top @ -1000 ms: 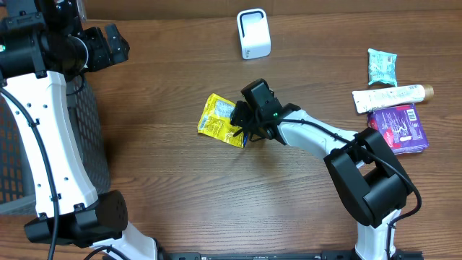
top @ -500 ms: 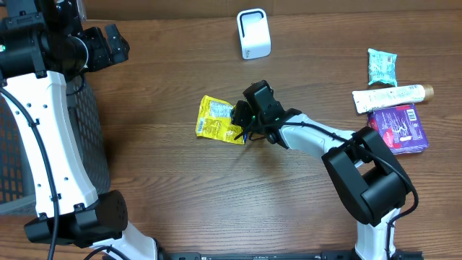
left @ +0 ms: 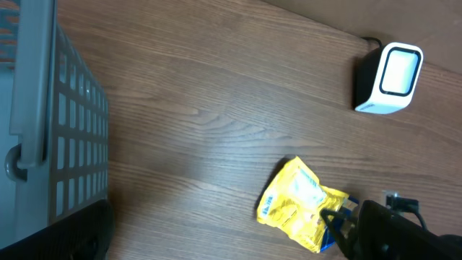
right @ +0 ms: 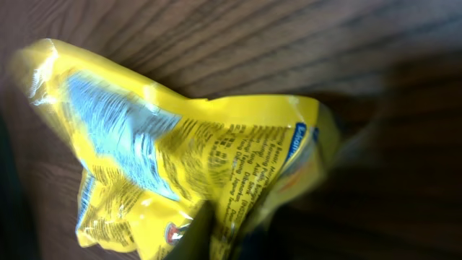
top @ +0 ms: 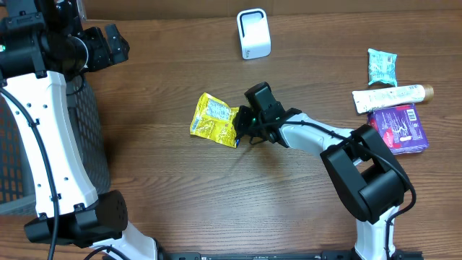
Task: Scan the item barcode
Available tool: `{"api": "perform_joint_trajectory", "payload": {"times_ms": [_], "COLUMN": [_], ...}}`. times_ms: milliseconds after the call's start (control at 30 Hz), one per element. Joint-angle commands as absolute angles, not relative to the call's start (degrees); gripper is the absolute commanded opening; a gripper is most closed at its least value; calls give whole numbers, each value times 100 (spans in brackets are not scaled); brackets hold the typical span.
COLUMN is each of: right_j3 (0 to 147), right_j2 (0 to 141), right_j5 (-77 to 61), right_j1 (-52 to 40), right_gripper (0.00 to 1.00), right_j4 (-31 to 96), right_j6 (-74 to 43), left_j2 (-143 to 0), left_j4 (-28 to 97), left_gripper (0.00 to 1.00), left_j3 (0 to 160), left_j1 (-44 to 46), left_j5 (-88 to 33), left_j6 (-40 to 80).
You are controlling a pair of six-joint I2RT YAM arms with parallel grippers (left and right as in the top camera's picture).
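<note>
A crumpled yellow snack packet (top: 213, 119) lies on the wooden table near the middle, its printed back showing in the right wrist view (right: 144, 144). My right gripper (top: 242, 128) is shut on the packet's right edge, a dark finger pressed into the foil (right: 198, 235). The left wrist view also shows the packet (left: 297, 206) with the right gripper (left: 339, 224) pinching it. The white barcode scanner (top: 254, 33) stands at the back of the table, also seen from the left wrist (left: 388, 78). My left gripper (top: 108, 45) hangs open high at the far left, holding nothing.
A grey slatted basket (top: 18, 155) stands at the left edge (left: 65, 130). At the right side lie a teal packet (top: 382, 66), a white tube (top: 390, 96) and a purple packet (top: 398, 128).
The right gripper has closed on the yellow packet's edge, and packet and gripper have shifted slightly left. The left arm has not moved.
</note>
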State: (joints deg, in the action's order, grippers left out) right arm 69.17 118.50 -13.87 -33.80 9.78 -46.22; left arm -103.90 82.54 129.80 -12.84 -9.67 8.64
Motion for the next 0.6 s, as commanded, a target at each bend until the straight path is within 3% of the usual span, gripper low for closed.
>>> {"api": "perform_joint_trajectory", "payload": {"times_ms": [0,567], "right_j3": [6740,6952], "right_j2": [12344,11489], "right_j5": [-1791,-4372], "right_j1": [-3354,-2231], "right_gripper": [4,4], "right_j4": [1227,1323], "right_j6": [-4427,-3096], "left_j2": [-10377,-10377], "left_j4": [8243,8243], "left_gripper": [100,100], "left_j3": [13050,13050], "left_j1": [-1258,-1258], "left_j5": [-1011,-1011], "left_j6": [904,904]}}
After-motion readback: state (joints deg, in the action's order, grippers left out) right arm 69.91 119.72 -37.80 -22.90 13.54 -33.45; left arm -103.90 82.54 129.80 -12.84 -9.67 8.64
